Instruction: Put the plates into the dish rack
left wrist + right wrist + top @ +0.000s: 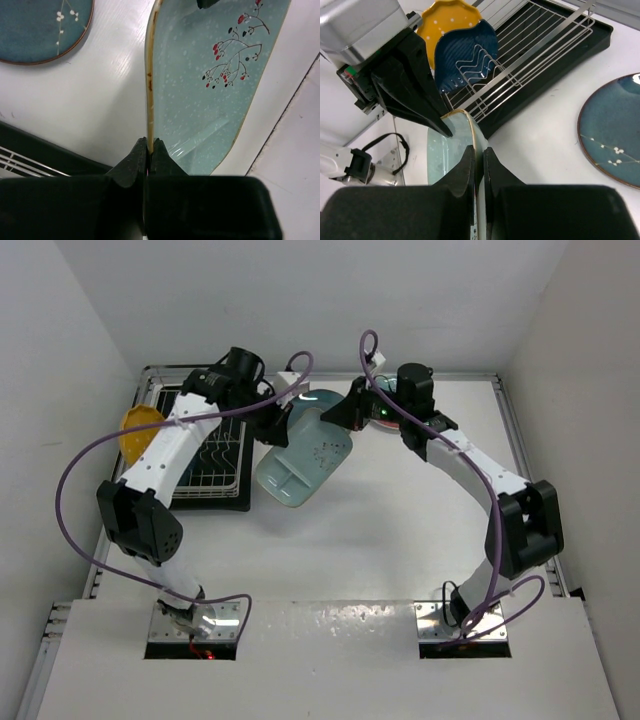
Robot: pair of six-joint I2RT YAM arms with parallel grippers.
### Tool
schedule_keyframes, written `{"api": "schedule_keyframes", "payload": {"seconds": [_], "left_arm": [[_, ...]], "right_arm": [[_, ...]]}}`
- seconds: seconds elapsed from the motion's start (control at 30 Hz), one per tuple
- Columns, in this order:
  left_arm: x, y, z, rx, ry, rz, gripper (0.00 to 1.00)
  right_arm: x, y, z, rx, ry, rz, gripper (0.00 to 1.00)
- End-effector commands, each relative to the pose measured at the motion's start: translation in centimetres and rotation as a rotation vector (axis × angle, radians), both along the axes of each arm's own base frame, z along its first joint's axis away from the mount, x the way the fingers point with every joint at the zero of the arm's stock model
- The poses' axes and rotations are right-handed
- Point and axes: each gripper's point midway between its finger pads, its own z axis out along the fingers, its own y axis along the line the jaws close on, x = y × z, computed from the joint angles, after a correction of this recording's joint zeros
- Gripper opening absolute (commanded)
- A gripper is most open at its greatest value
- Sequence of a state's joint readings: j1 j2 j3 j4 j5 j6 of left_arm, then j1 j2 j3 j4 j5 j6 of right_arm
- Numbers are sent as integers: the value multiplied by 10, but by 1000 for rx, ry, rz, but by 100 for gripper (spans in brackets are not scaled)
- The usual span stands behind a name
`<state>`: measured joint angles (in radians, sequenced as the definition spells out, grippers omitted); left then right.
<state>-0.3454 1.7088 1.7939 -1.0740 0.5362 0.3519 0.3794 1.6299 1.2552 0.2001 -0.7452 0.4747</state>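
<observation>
The pale green plate (305, 465) hangs tilted above the table between both arms. My left gripper (272, 430) is shut on its orange-edged rim, as the left wrist view (149, 147) shows on the plate (210, 85). My right gripper (342, 418) is shut on the rim of the plate (440, 155) close to my left gripper. The dish rack (205, 475) lies to the left and holds the yellow-orange plate (445, 20) and the dark blue plate (465, 50) upright. The dark teal plate (615, 130) lies flat on the table. The red-rimmed plate is mostly hidden under my right gripper.
The rack's black tray (560, 60) edge runs close beside the held plate. White walls close in the table at the back and both sides. The yellow-orange plate (140, 430) leans out over the rack's left edge. A purple cable (80, 465) loops off the left arm.
</observation>
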Motion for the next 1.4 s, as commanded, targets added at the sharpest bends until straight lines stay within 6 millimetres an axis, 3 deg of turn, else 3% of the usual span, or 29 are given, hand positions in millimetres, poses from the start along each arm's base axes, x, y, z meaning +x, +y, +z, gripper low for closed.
{"api": "schedule_keyframes", "payload": {"seconds": [0.0, 0.03, 0.07, 0.1, 0.17, 0.2, 0.3, 0.33, 0.43, 0.53, 0.67, 0.9, 1.37], "left_arm": [[6, 21, -1, -5, 35, 96, 0], [14, 26, 4, -2, 16, 134, 0], [17, 34, 12, 3, -4, 175, 0], [31, 50, 25, 7, -45, 254, 0], [41, 66, 43, -3, -84, 330, 0], [42, 73, 54, -23, -99, 366, 0], [56, 107, 80, -29, -172, 507, 0], [58, 129, 83, 2, -193, 584, 0], [66, 166, 92, 58, -243, 748, 0], [65, 223, 110, 205, -351, 986, 0], [61, 252, 114, 323, -404, 1125, 0], [51, 276, 113, 495, -452, 1256, 0], [67, 258, 78, 743, -469, 1290, 0]], "right_arm": [[-1, 10, 63, 126, -152, 37, 0], [0, 12, 62, 124, -147, 26, 7], [7, 9, 60, 114, -125, -16, 20], [11, 8, 59, 110, -117, -32, 51], [19, 7, 59, 106, -106, -69, 78], [19, 8, 55, 104, -85, -78, 100], [21, 11, 54, 107, -82, -104, 100], [20, 11, 54, 107, -86, -109, 100], [19, 13, 50, 104, -76, -121, 100], [19, 8, 42, 89, -60, -149, 100], [19, 6, 36, 80, -41, -165, 100], [19, 6, 30, 77, -16, -173, 100], [16, 2, 24, 55, -14, -176, 100]]}}
